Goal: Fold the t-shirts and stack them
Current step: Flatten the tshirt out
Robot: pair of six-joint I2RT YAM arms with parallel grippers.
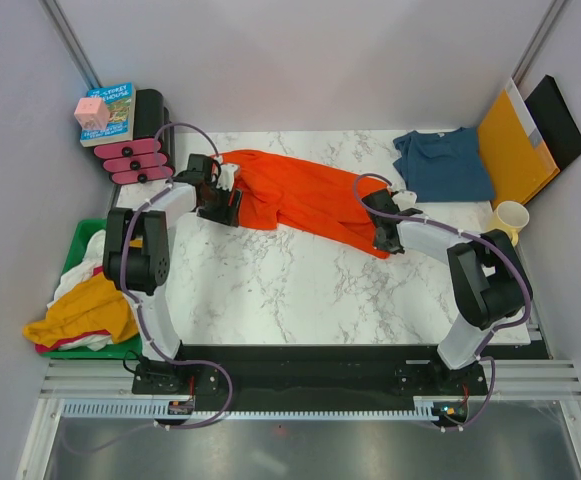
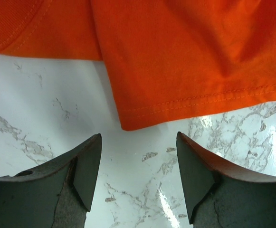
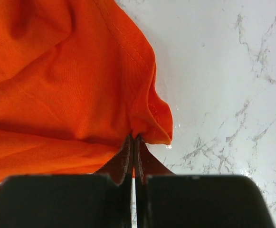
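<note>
Orange t-shirt (image 1: 290, 200), soft knit cotton, lies crumpled in a long diagonal band across the far half of the white marble-pattern table (image 1: 290, 300). Double-stitched hem shows in both wrist views. Right gripper (image 3: 134, 142) is pressed together, pinching a bunched hem corner of the orange t-shirt low over the table. Left gripper (image 2: 138, 142) is spread, nothing between its dark fingers (image 2: 83, 166), with the shirt's other hem corner flat on the marble just ahead of them. Blue t-shirt (image 1: 445, 165), dark teal, lies loosely flat at the far right corner, touching a stiff orange-yellow envelope (image 1: 515, 145). Cream cup (image 1: 510, 218) sits near it. Green bin (image 1: 83, 238) off the left edge holds a yellow garment (image 1: 85, 310) and a white garment (image 1: 75, 275), heaped. Book (image 1: 120, 108) far left has a pink cube (image 1: 92, 113) on it; cover writing too small to read.
</note>
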